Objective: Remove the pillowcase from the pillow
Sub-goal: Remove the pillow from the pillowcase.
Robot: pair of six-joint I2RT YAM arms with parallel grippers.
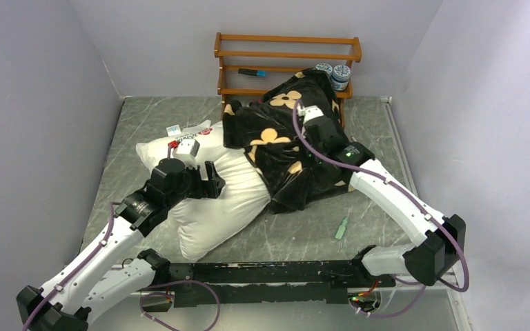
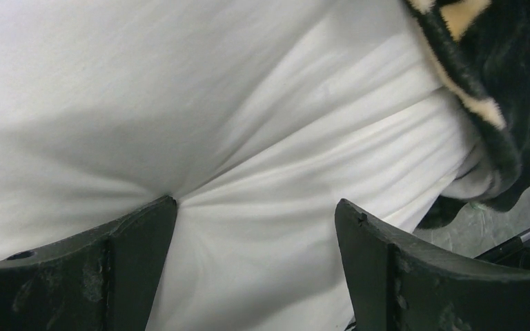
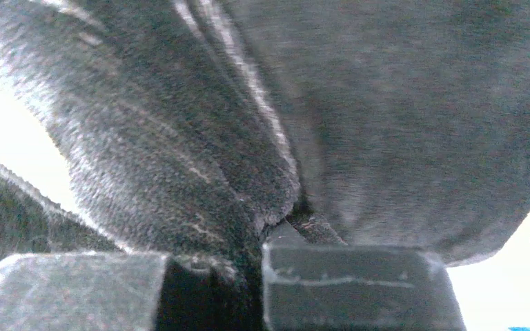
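In the middle of the grey surface [image 1: 145, 124], the pillow [image 1: 221, 200] lies bare over most of its length, its white bulk running from the left centre of the overhead frame down toward the lower middle. Only its right end appears to be inside the pillowcase [image 1: 276, 138], which is bunched into a dark heap at upper centre-right, just in front of the wooden rack [image 1: 286, 58]. How much cushion sits under that heap is hard to tell, since the folds hide it. The stripping looks well over half done. What is left is to draw the last of the cover off that end and part the two.

The left hand [image 2: 255, 201] sits on the bare cushion with its fingers spread wide, pressed into the white cloth as if pinning it down. The right hand [image 3: 217, 265] is pinched nearly closed on a fold of the black plush, up in the heap. A steady pull toward the upper right of the frame, with the cushion held, looks like what would free it.
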